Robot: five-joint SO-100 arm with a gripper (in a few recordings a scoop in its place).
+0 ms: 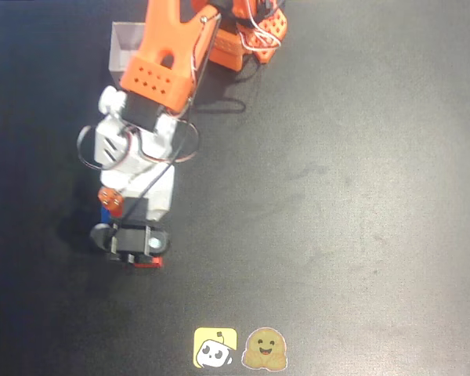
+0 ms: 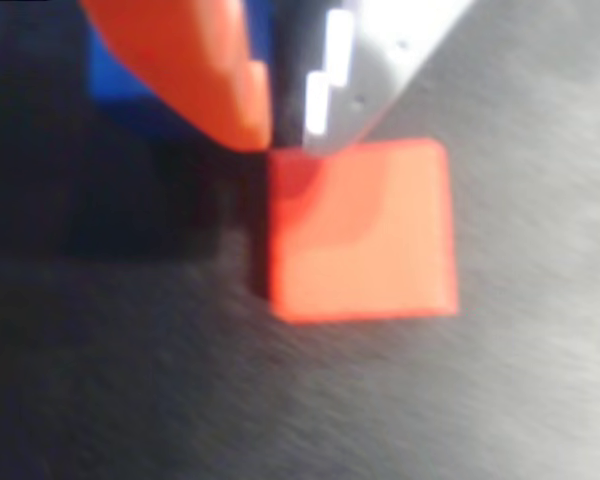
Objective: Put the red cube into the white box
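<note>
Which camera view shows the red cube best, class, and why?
The wrist view: the red cube lies large there, its top face plain below the gripper. The overhead view shows just a red sliver under the arm.

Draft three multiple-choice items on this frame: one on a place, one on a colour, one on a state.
1. In the overhead view the white box sits
A. top left
B. bottom right
C. centre

2. In the wrist view, the cube just below the tool tips is
A. green
B. red
C. yellow

3. The red cube is
A. inside the box
B. lifted off the table
C. on the table

Answers:
1 A, the box shows beside the arm's upper part, top left.
2 B, its top face is bright red-orange.
3 C, it lies flat on the dark surface, with both fingertips above its upper edge.
</note>
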